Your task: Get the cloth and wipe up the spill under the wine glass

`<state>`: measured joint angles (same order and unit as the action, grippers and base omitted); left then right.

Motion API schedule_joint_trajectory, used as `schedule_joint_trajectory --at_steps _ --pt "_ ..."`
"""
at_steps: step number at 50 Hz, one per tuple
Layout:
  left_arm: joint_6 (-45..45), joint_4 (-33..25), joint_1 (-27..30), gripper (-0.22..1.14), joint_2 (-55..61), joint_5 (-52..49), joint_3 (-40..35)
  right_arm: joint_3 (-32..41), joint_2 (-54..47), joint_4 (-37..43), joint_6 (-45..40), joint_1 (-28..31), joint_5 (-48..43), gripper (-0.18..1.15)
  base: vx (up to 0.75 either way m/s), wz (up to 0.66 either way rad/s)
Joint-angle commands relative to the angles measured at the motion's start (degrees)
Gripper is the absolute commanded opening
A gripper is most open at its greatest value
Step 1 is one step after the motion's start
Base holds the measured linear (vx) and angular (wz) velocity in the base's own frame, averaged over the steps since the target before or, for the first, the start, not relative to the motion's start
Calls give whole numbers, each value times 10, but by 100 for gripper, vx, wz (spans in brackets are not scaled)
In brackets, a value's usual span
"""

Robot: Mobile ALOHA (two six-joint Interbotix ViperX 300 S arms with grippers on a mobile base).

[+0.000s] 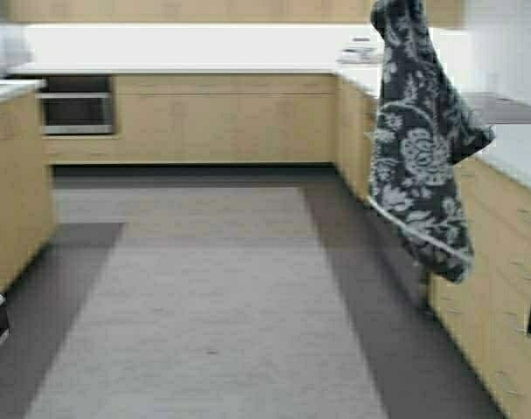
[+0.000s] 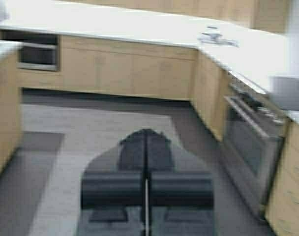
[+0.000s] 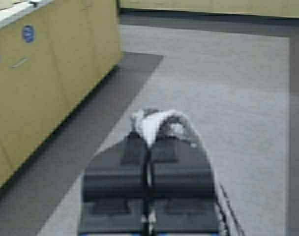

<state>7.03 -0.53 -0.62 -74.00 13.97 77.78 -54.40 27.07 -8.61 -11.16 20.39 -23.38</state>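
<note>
The cloth, dark grey with a white floral print and a pale hem stripe, hangs in the air at the upper right of the high view, its top at the frame's upper edge. In the right wrist view my right gripper is shut on a bunched fold of the cloth, held above the floor. My left gripper is shut and empty, also above the floor. Neither gripper shows in the high view. The wine glass and the spill are out of view.
Pale wood cabinets with white counters run along the back wall and the right side. A built-in oven is at the back left, and another cabinet stands on the left. A grey rug covers the open floor ahead. Small items sit on the far counter.
</note>
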Motion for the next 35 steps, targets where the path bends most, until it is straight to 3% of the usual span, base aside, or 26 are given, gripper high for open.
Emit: schedule_joint_trajectory --at_steps 1,35 --pt "2 -1 1 3 4 3 -6 12 4 1 0 2 -8 6 7 52" --pt "2 -1 1 3 25 3 -9 8 14 1 -4 3 -9 6 7 52"
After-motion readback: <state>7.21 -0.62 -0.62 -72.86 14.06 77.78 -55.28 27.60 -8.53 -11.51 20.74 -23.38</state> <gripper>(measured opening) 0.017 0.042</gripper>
